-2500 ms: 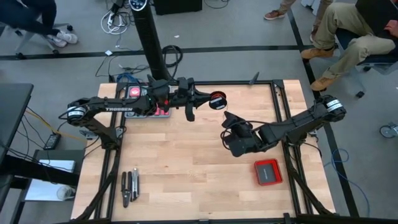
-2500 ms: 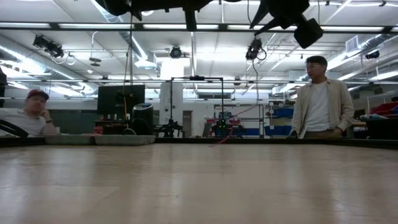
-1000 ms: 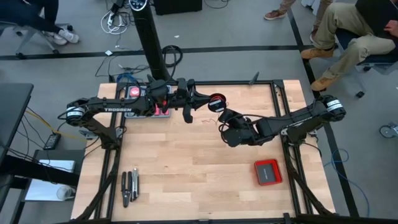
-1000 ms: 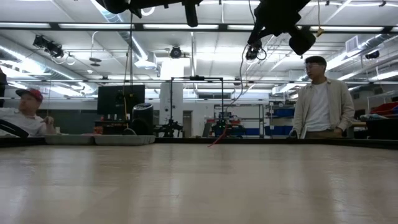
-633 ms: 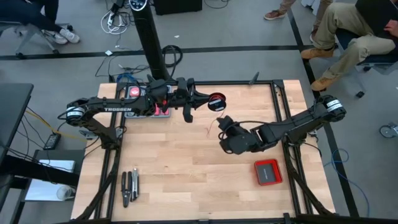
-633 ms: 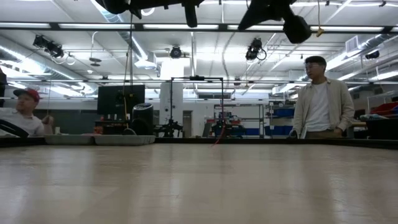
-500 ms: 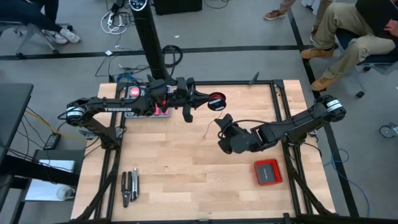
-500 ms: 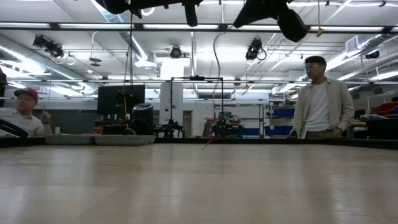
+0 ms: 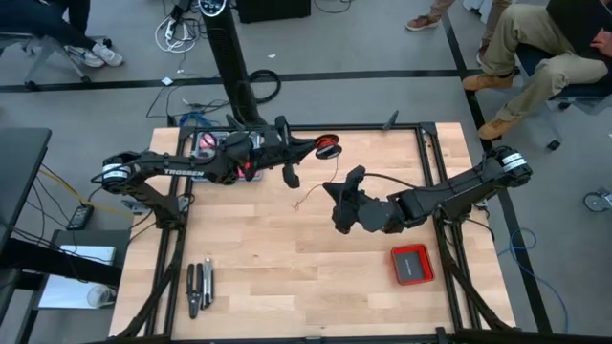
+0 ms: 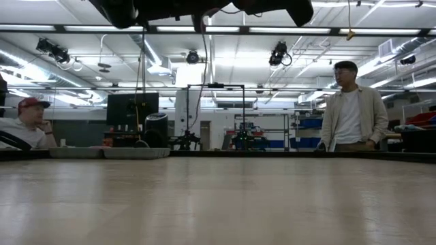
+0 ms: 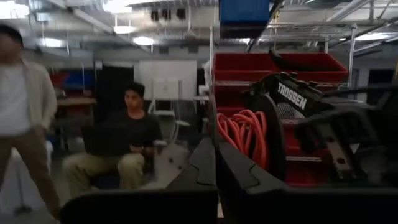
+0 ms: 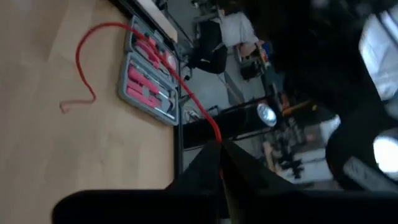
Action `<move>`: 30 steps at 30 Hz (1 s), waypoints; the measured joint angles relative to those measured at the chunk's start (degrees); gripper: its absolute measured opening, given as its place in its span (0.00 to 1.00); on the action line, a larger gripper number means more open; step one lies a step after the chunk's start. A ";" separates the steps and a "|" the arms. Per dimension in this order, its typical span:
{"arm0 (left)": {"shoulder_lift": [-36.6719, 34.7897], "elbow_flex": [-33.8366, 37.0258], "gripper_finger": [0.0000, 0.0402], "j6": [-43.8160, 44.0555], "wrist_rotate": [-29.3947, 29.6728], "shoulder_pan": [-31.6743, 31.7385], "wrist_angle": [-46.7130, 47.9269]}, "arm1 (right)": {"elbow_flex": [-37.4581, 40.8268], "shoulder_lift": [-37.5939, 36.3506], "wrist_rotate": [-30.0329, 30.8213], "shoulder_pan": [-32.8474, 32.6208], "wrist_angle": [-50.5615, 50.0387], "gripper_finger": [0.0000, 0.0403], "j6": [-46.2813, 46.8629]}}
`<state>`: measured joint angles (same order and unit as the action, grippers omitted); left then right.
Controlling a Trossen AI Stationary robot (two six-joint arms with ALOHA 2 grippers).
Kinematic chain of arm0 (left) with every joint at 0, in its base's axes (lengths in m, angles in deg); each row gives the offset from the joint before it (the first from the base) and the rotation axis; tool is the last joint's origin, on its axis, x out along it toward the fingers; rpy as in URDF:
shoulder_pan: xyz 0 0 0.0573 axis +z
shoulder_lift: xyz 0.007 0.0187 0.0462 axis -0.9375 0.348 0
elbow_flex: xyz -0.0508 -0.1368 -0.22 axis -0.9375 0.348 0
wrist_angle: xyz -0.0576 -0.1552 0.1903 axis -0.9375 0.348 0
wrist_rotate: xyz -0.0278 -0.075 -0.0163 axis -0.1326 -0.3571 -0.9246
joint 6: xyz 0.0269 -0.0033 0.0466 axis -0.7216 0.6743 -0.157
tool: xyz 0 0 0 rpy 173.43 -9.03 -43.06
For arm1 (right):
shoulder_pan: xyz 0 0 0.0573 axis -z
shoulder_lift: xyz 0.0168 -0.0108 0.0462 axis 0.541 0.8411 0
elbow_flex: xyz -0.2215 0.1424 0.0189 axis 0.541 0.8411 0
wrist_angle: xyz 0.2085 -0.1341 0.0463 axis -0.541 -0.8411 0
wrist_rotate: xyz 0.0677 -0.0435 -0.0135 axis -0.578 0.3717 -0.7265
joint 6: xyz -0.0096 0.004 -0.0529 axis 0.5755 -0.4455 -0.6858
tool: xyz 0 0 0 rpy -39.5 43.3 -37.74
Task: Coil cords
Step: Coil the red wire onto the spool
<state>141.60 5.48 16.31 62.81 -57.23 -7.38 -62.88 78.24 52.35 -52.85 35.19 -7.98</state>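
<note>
A small black spool (image 9: 327,145) with the red cord (image 11: 244,135) coiled on it hangs over the table's far middle, at the tip of my left gripper (image 9: 314,146), which is shut. My right gripper (image 9: 331,194) hovers over the table's middle, pointing toward the left edge, and is shut on a loose stretch of the red cord (image 12: 186,93). From there the cord curves away in one loop, and its free end (image 12: 63,107) shows over the wood, also seen as a thin squiggle (image 9: 303,200) in the high view. My left gripper is shut beside the spool's black flange (image 11: 271,140); its own fingers (image 11: 205,163) hide the place of contact. The spool is lifted clear of the table, its flange upright. My right gripper pinches the thin red cord (image 12: 214,135) between its two fingertips, one strand. The fingers come nearly level from the table's right. The cord runs slack from them in a curve.
A grey tool case with red-handled tools (image 9: 225,158) lies at the far left, under my left arm. A flat red box (image 9: 412,264) sits near the right edge and pliers (image 9: 199,287) lie at the near left. People stand and sit beyond the table.
My right gripper has rolled and gone toward the table's left edge, carrying the cord; the loose tail has swung leftward with it. My left gripper has rolled, and the spool has shifted a little toward the far edge.
</note>
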 joint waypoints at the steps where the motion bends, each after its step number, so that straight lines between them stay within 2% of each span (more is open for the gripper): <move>1: 0.00 0.98 0.00 -0.98 0.00 0.00 -1.84 | 0.00 0.00 0.30 -0.09 -0.25 0.04 2.07; 9: 0.00 7.33 0.00 -3.32 -0.03 0.80 -13.51 | 0.00 -0.93 9.49 -5.10 -10.32 0.14 20.98; 14: 0.04 8.87 0.00 -2.52 -0.52 1.11 -15.67 | -0.02 -4.07 3.92 -7.16 -24.28 0.14 42.03; 17: 0.59 8.87 0.00 -4.51 -5.41 1.12 -16.35 | 0.00 -6.39 0.14 -6.27 -28.18 0.15 51.27; 19: 1.02 8.87 0.00 -5.68 -10.10 1.11 -15.59 | 0.00 -8.21 -2.28 -5.41 -27.94 0.15 53.20; 24: 2.23 8.45 0.00 -7.32 -16.67 2.06 -13.30 | 0.00 -12.19 -6.67 -3.61 -27.31 0.14 53.34; 30: 2.46 4.70 0.00 -6.53 -23.28 5.21 0.62 | 0.00 -16.88 -6.75 -3.34 -28.71 0.14 51.71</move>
<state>144.06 10.18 9.78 39.53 -52.02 -6.77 -62.88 61.36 45.60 -56.19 6.48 43.73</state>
